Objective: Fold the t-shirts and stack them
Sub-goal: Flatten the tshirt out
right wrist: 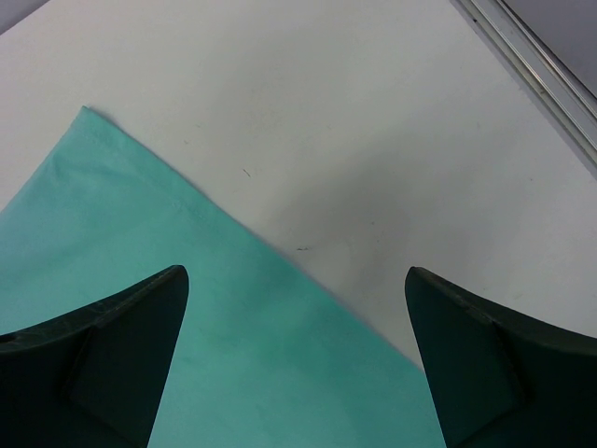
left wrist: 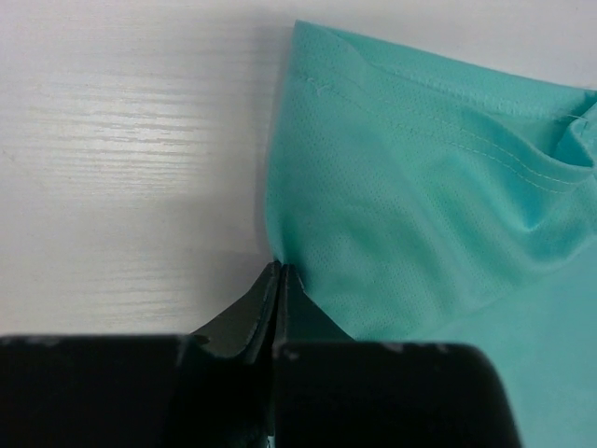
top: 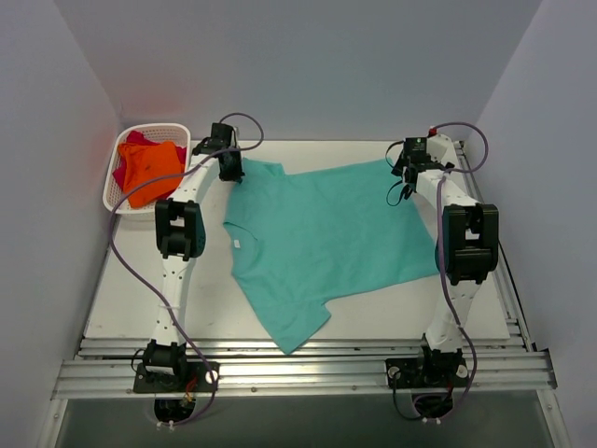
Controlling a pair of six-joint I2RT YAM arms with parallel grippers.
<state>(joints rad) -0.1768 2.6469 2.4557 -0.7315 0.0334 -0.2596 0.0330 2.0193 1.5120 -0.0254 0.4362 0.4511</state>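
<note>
shirt (top: 326, 233) could slip free: left gripper (left wrist: 278, 275) pinches only its teal edge, right gripper (right wrist: 294, 271) hangs spread wide over it.

teal t-shirt (top: 326, 238) lies spread on table (top: 131, 299), orange t-shirt (top: 151, 173) in basket (top: 164, 126).

Bright, even overhead light with soft shadows.
Glare streaks the white table (left wrist: 121, 121) in the left wrist view; the teal t-shirt (left wrist: 420, 205) is sharp, the near dark fingers (left wrist: 238, 322) blurred.
</note>
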